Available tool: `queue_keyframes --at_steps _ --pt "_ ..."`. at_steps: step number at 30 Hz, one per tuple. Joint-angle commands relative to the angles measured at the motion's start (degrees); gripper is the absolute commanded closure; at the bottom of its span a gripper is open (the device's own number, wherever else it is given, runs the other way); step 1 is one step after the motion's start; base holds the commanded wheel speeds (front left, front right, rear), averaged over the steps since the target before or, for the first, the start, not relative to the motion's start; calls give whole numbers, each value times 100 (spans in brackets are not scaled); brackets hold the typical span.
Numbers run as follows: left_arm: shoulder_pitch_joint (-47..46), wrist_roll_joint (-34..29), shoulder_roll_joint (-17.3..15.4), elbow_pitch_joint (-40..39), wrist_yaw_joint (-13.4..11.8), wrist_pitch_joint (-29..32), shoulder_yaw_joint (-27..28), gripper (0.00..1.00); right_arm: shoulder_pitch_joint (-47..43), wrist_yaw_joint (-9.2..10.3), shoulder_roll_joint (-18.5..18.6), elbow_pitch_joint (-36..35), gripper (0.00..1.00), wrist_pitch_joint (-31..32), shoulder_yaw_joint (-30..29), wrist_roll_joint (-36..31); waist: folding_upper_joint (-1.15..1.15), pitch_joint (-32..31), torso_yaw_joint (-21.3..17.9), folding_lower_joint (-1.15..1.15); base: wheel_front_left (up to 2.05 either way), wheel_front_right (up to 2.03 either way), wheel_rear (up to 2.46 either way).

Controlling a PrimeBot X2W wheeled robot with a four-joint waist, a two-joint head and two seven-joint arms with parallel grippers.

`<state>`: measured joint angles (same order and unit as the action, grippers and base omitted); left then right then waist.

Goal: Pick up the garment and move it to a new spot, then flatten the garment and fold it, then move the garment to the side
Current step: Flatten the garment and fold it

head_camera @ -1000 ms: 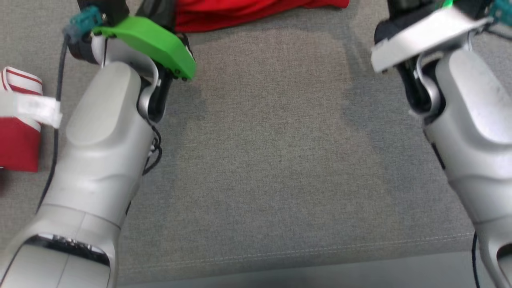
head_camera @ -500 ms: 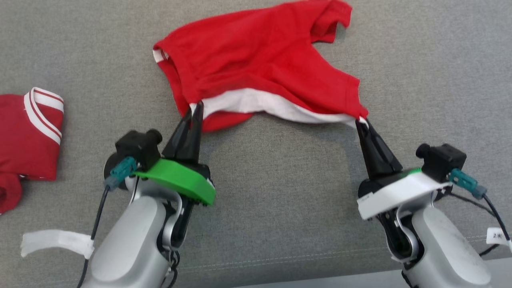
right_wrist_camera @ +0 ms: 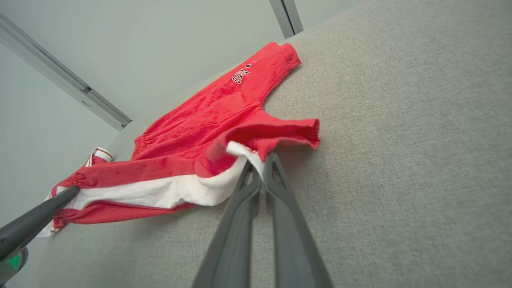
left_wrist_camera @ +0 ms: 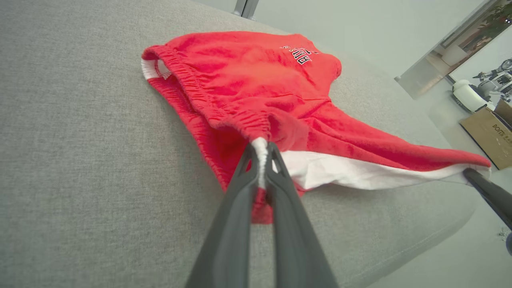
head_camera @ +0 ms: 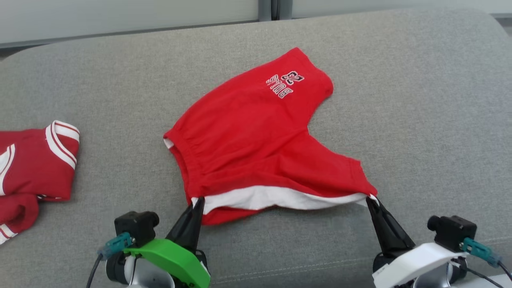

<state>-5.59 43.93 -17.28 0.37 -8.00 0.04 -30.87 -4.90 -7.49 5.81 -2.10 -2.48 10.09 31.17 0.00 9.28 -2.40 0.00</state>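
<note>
A: Where is the garment (head_camera: 256,140) placed?
B: It is spread on the cushion (head_camera: 420,100), about mid-width. Its near edge is pinched at the left end by the left gripper (head_camera: 199,201) and at the right end by the right gripper (head_camera: 371,201).
A: Anything else recorded?
B: A second garment (head_camera: 36,160) is laid on the same cushion, well apart to the left.

Striped garment (head_camera: 36,160) cut by left edge; lettering (head_camera: 285,82) on shorts (head_camera: 248,136) perhaps unreadable
</note>
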Motion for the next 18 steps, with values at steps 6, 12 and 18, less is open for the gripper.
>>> queue_keyframes --at_steps 6,12,18 --pt "593 190 -214 -443 -187 292 -34 100 -693 0 -124 -559 100 498 -328 -127 0 -297 -64 0 0 0 0" --pt "807 381 -219 -732 -307 391 21 100 -861 0 -195 -891 100 708 -547 -240 0 -279 -41 0 0 0 0" --pt "598 457 -161 -826 -307 439 76 100 -449 0 -59 -1012 100 780 -718 -384 0 -143 50 0 0 0 0"
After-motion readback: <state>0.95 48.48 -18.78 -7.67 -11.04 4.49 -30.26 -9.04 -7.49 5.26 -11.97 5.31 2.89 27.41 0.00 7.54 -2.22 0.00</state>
